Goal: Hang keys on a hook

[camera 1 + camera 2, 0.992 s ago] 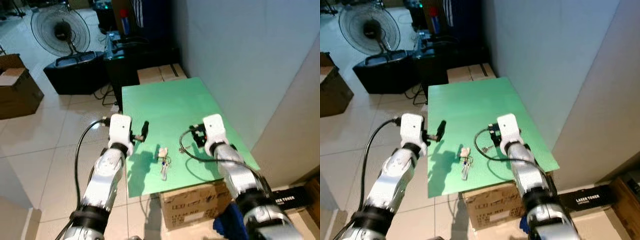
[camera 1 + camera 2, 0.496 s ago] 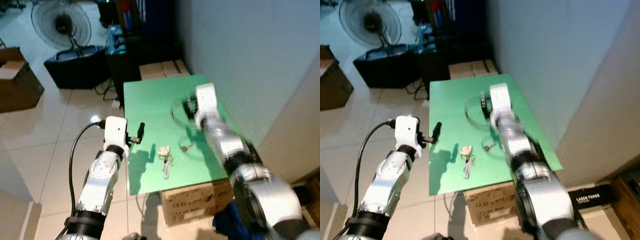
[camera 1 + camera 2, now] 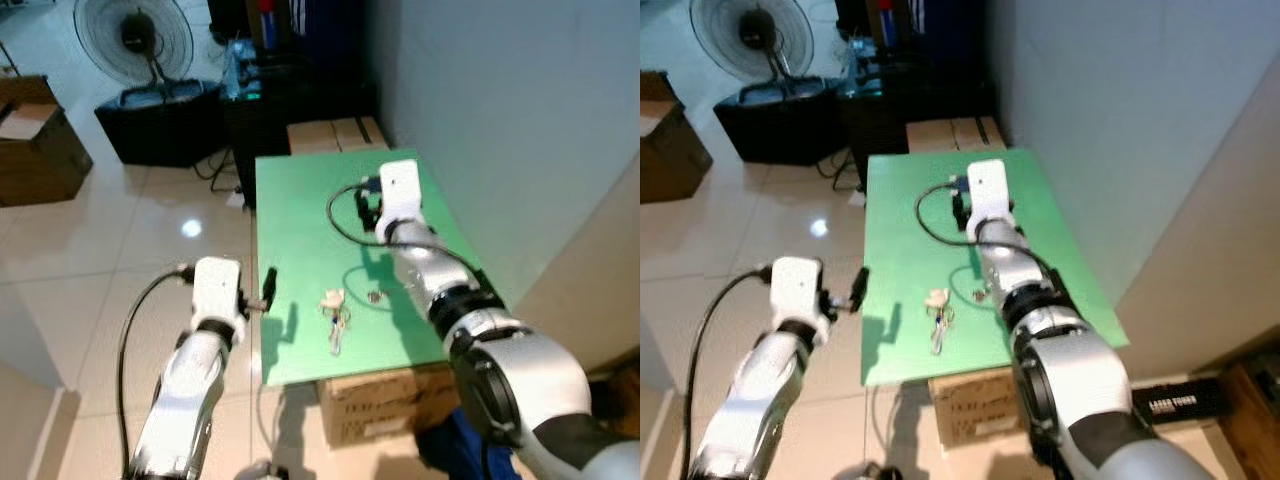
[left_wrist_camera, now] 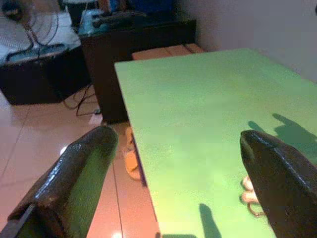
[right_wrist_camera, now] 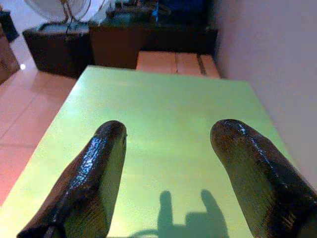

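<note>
The right claw [image 5: 166, 148] hangs over the green counter [image 5: 163, 106] with its two black fingers [image 5: 91, 186] spread wide apart, nothing between them. Their shadow falls on the green surface below. Past the counter's far edge sit cardboard boxes [image 5: 176, 63], dark furniture [image 5: 114, 42] and a fan [image 5: 62, 7].

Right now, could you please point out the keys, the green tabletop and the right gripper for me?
keys [image 3: 336, 325]: left eye view, on the middle of the bunch.
green tabletop [image 3: 300, 215]: left eye view, on a bare part.
right gripper [image 5: 166, 144]: right wrist view, midway between its fingertips.

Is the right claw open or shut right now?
Open: the right claw shows green table between its spread fingers, holding nothing.
</note>
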Tool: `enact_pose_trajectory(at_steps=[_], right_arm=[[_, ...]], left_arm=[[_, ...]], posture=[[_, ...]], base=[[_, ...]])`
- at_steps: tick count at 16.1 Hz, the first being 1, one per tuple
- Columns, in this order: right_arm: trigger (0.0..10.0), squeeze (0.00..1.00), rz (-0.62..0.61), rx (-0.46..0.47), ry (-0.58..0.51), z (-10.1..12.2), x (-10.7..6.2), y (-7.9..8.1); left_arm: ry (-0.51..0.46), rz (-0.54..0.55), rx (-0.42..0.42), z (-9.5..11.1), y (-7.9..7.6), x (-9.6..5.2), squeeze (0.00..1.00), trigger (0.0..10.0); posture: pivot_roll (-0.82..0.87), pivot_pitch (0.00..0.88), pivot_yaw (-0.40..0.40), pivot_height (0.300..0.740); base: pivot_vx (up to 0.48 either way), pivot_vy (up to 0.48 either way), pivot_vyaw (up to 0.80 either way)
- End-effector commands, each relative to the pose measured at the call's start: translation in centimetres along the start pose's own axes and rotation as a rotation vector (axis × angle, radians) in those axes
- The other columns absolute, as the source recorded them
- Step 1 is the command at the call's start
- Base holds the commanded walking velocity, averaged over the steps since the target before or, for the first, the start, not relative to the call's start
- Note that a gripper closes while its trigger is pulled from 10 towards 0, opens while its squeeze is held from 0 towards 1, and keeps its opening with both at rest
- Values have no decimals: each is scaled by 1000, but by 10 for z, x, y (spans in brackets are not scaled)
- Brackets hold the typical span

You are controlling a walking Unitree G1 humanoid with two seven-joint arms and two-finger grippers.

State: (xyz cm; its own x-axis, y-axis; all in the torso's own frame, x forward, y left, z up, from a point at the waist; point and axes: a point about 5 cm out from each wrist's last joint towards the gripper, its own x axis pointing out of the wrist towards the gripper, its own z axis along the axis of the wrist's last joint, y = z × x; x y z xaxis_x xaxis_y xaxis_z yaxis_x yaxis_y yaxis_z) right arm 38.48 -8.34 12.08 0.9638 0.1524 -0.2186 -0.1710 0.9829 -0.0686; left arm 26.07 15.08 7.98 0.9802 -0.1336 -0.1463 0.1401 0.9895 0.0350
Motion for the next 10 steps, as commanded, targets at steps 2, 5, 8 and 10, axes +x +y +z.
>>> enact_pose_trajectory(at_steps=[2, 5, 8, 10], right_arm=[[10000, 0, 21, -22, 35, -13, -3, 12], [10000, 0, 40, -17, 91, -29, -7, 18], [10000, 0, 1, -14, 156, -49, -13, 14], [10000, 0, -15, -16, 198, -63, -18, 11]], left_arm=[[19, 35, 23, 0, 7, -13, 0, 10000], [40, 44, 19, -2, 7, -24, 0, 10000], [69, 46, 15, -4, 3, -38, 0, 10000], [85, 35, 16, -5, 0, -45, 0, 10000]], posture=[[110, 79, 46, 740], [133, 109, 44, 740], [137, 139, 51, 740], [141, 156, 63, 740]], base=[[0, 0, 0], [0, 0, 0], [0, 0, 0], [0, 0, 0]])
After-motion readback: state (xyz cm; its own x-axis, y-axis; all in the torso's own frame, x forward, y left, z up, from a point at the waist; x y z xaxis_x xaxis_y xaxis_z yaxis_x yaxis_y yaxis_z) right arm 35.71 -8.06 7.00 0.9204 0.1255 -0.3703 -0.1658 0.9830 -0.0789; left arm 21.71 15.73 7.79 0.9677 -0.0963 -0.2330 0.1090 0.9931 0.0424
